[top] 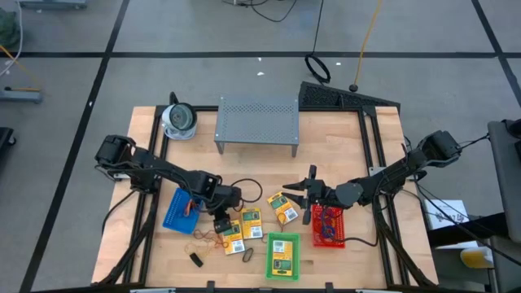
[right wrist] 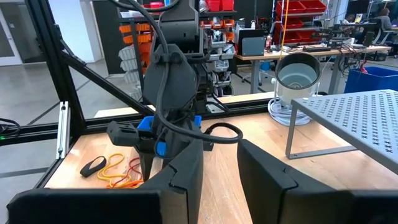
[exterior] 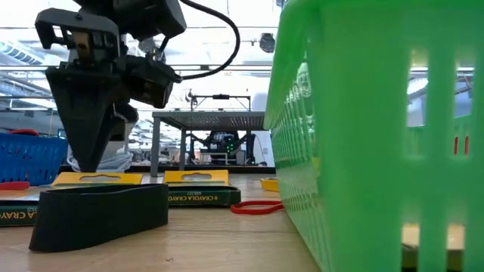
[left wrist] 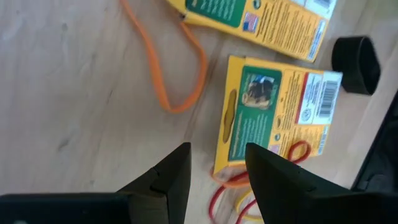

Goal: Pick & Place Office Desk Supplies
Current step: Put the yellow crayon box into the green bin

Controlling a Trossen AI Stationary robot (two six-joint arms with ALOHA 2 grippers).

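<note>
Several yellow crayon boxes lie flat on the wooden table: one (left wrist: 273,115) right below my left gripper (left wrist: 216,163), one beside it (top: 250,224), one farther right (top: 282,207). Another lies in the green basket (top: 282,254). My left gripper slants down, open, with that box's near end between its fingertips; whether they touch it I cannot tell. An orange rubber-band loop (left wrist: 168,68) and a red one (left wrist: 300,151) lie next to the box. Black bands (top: 196,259) (left wrist: 354,56) rest nearby. My right gripper (top: 309,191) hangs level over the table's middle, open, with nothing in it.
A blue basket (top: 181,210) sits left of my left gripper and a red basket (top: 327,225) under my right arm. A grey perforated shelf (top: 256,122) and a round white object (top: 179,120) stand at the far side. Bare wood lies between shelf and boxes.
</note>
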